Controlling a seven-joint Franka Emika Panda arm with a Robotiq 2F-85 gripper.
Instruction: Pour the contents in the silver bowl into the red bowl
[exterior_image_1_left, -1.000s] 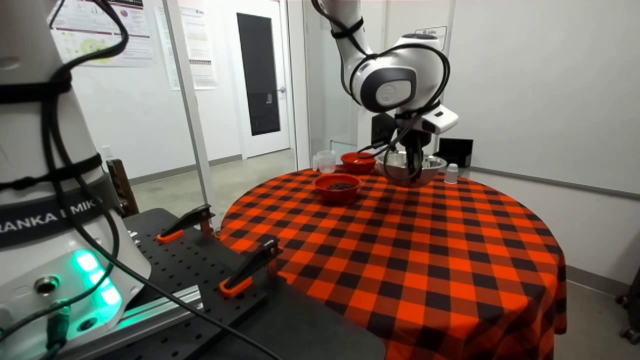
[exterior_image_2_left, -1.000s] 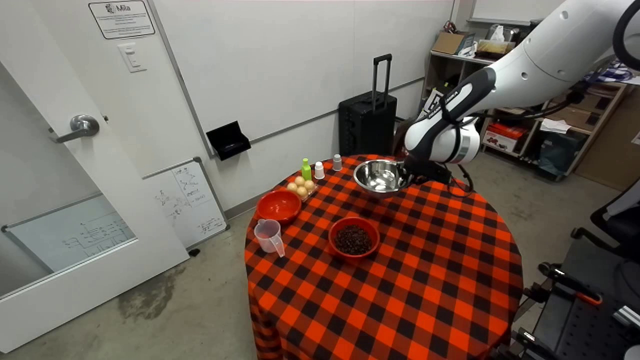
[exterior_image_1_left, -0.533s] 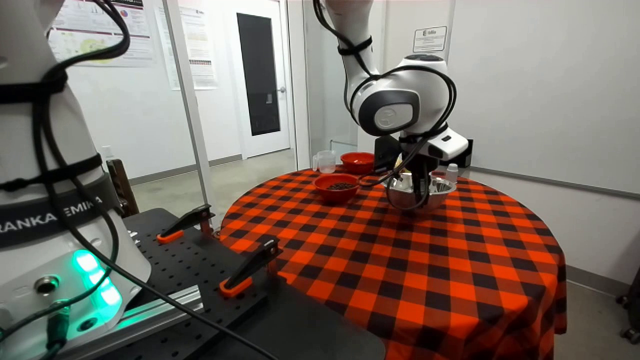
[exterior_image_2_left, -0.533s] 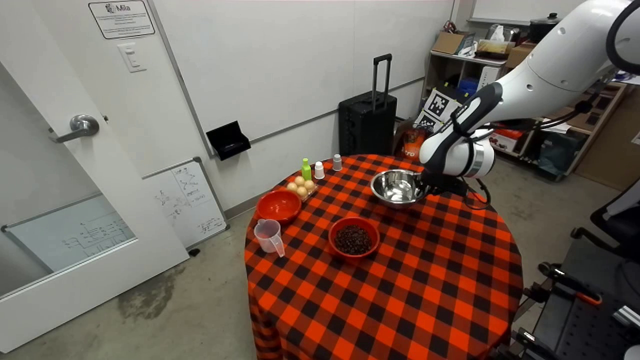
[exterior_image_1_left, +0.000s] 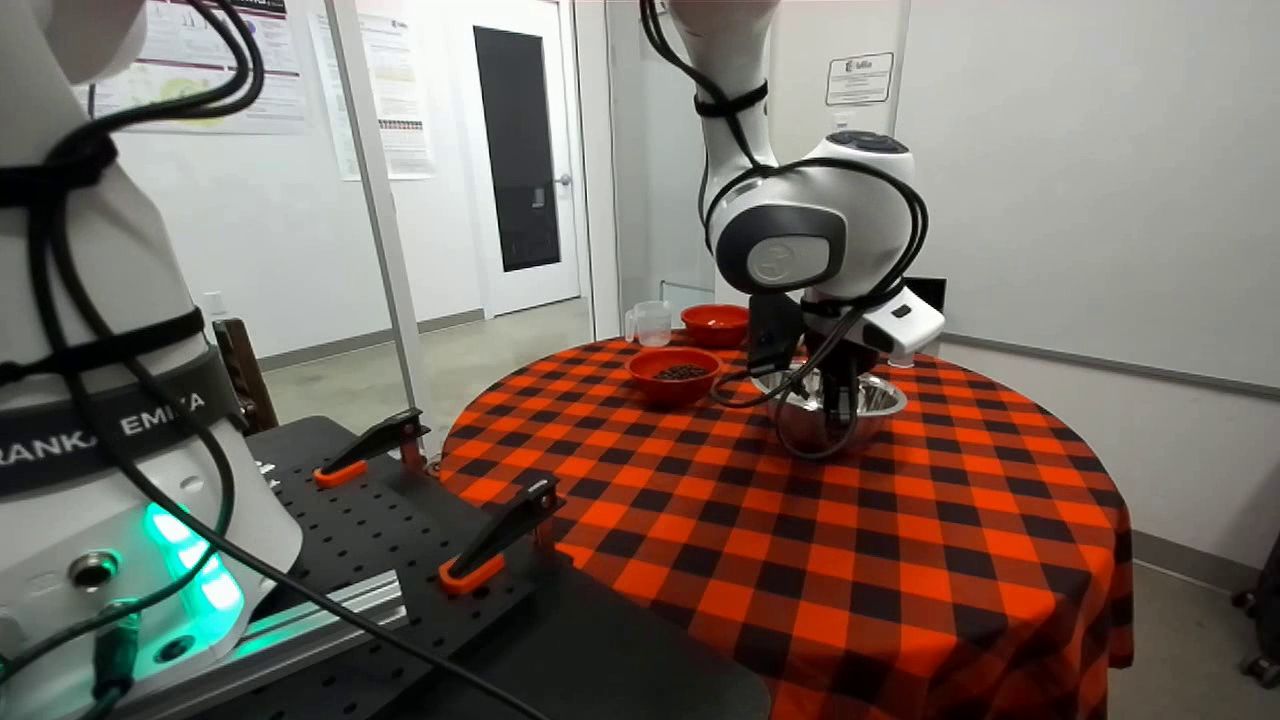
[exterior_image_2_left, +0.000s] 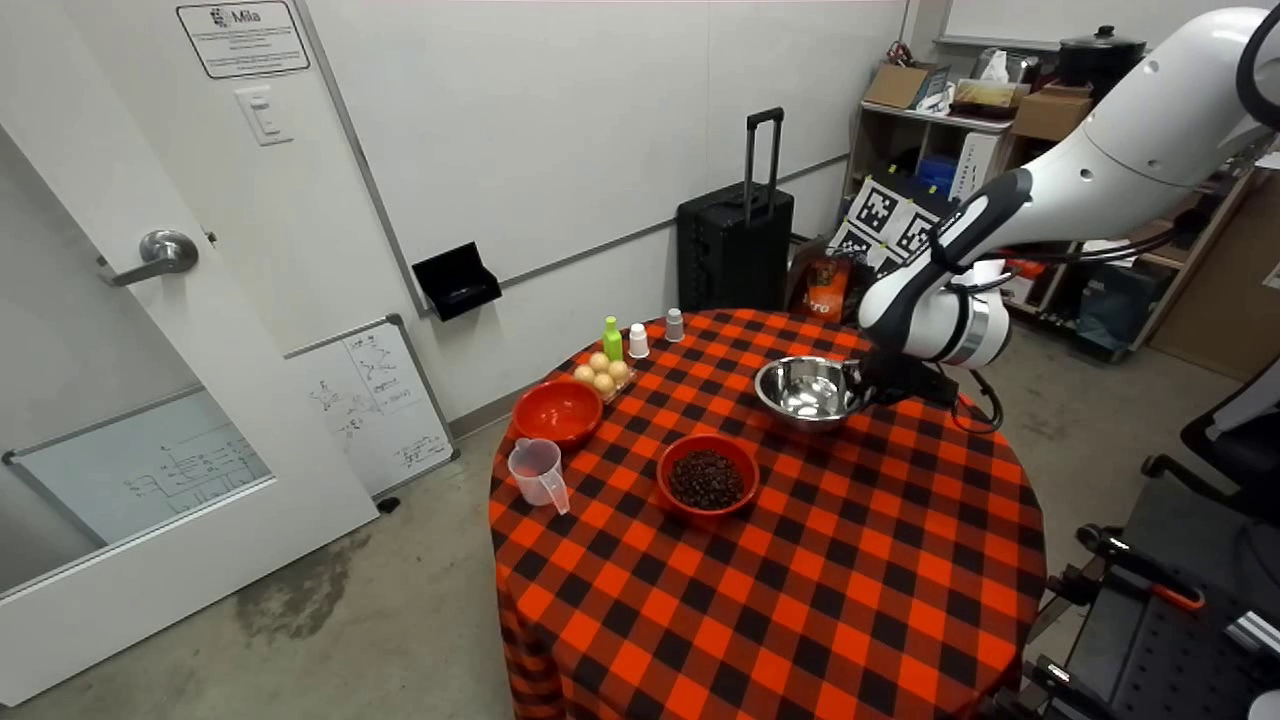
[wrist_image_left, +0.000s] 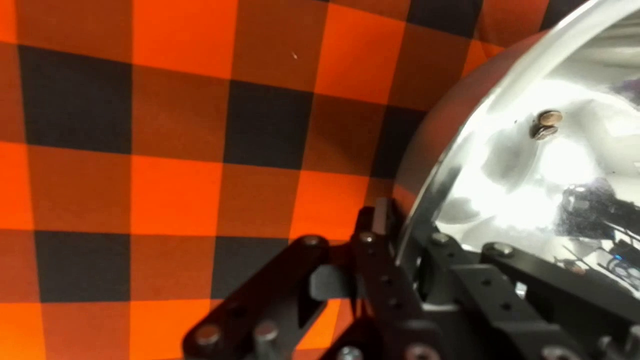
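The silver bowl (exterior_image_2_left: 800, 392) is held upright by its rim, low over the far part of the checked table; it also shows in an exterior view (exterior_image_1_left: 882, 398). I cannot tell whether its base touches the cloth. In the wrist view its shiny inside (wrist_image_left: 500, 150) holds a couple of brown beans. My gripper (wrist_image_left: 404, 227) has one finger outside and one inside the rim, shut on it; it also shows in both exterior views (exterior_image_1_left: 838, 400) (exterior_image_2_left: 858, 382). The red bowl (exterior_image_2_left: 705, 513) with dark beans (exterior_image_2_left: 707, 480) stands apart from the silver bowl; it also shows in an exterior view (exterior_image_1_left: 675, 392).
Another red bowl (exterior_image_2_left: 558, 412) stands near the table edge, beside a clear measuring cup (exterior_image_2_left: 538, 472). A pack of eggs (exterior_image_2_left: 603, 375), a green bottle (exterior_image_2_left: 612, 340), a white bottle (exterior_image_2_left: 638, 341) and a grey-topped shaker (exterior_image_2_left: 674, 326) line the edge by the wall.
My gripper and the silver bowl have moved down toward the table and away from the bean-filled red bowl. That red bowl and its beans have not moved.
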